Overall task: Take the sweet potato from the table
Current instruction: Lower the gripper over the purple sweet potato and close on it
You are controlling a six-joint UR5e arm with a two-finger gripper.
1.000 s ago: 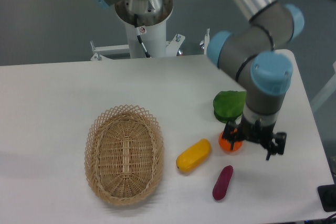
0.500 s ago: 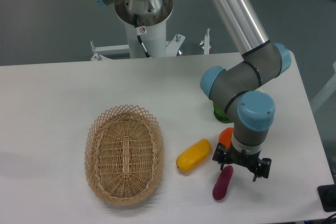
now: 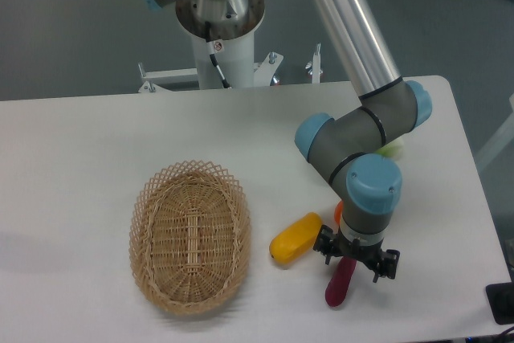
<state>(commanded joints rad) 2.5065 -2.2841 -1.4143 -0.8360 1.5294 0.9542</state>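
Note:
The magenta-purple sweet potato point(image 3: 338, 287) lies on the white table point(image 3: 80, 158) near the front edge, right of centre. Its upper end is hidden under my gripper point(image 3: 353, 263), which hangs directly over it. The fingers are in view, wide open and not gripping the tuber. The arm reaches down from the upper middle of the view.
A yellow oblong vegetable point(image 3: 295, 238) lies just left of the gripper. An orange fruit point(image 3: 338, 212) is mostly hidden behind the wrist. A bit of green item point(image 3: 391, 149) shows behind the elbow. A wicker basket point(image 3: 190, 235) stands at front left.
The arm has swung left and toward the front, from beside the orange fruit to right over the sweet potato's upper end. It now hides the green item and most of the orange.

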